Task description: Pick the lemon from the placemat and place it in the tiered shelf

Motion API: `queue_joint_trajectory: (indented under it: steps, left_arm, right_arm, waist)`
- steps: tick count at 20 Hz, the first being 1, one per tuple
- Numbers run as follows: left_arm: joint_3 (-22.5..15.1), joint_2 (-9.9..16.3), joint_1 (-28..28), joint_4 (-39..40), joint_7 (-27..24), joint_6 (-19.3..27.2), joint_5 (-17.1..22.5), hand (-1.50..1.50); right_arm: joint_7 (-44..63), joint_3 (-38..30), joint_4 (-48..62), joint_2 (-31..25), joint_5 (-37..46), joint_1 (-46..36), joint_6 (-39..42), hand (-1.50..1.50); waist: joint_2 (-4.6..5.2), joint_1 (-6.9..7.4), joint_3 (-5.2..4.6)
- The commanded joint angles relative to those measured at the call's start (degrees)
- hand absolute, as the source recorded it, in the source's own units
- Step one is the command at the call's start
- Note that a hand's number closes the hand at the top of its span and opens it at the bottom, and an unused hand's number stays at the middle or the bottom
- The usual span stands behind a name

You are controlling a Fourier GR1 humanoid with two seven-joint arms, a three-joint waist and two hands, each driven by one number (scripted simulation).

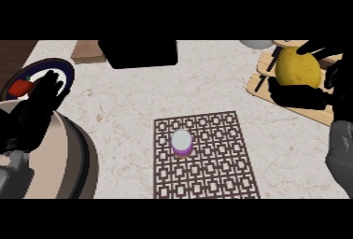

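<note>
Nearest the lower edge, a brown lattice-patterned rectangular placemat (207,156) lies flat on the pale marbled desk (124,107), and on its left-centre stands a small cup with a white top and purple band (180,142). At lower left a large round dark-rimmed object (72,163) fills the corner; what it is cannot be told. The left hand (40,100) shows at the left edge, fingers straight and relaxed, pointing up, holding nothing. Just behind its fingertips sits a round dark-blue-rimmed white plate (63,70) carrying a small red item (22,86). At right, the right hand (303,95) is curled round the yellow oval lemon (298,69), holding it over the light wooden tiered shelf (265,88), well apart from the placemat. Whether the lemon touches the shelf cannot be told. Farthest back, a black boxy object (138,53) stands beside a tan wooden block (88,52), and a pale rounded object (257,44) shows near the shelf's top.
</note>
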Motion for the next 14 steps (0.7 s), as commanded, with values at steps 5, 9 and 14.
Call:
queue_joint_trajectory:
  steps: [5,9,14]
  left_arm:
    - [-2.7,-2.6,6.8,8.0,3.8,-0.3,1.0,0.0]
    - [-4.6,-3.1,6.6,6.8,4.2,1.2,-0.7,0.0]
    - [-5.0,-3.7,6.3,7.2,3.8,0.2,0.4,0.0]
  right_arm:
    - [6.3,-11.1,0.4,-5.9,-4.0,-6.1,7.1,1.5]
    - [4.0,-15.7,3.5,-10.2,-7.4,-7.7,10.5,1.5]
    - [1.4,-18.2,7.3,-12.0,-12.4,-9.3,13.3,1.5]
  waist:
    - [1.99,0.69,-2.56]
    - [2.06,1.25,-2.44]
    - [2.42,2.47,-2.46]
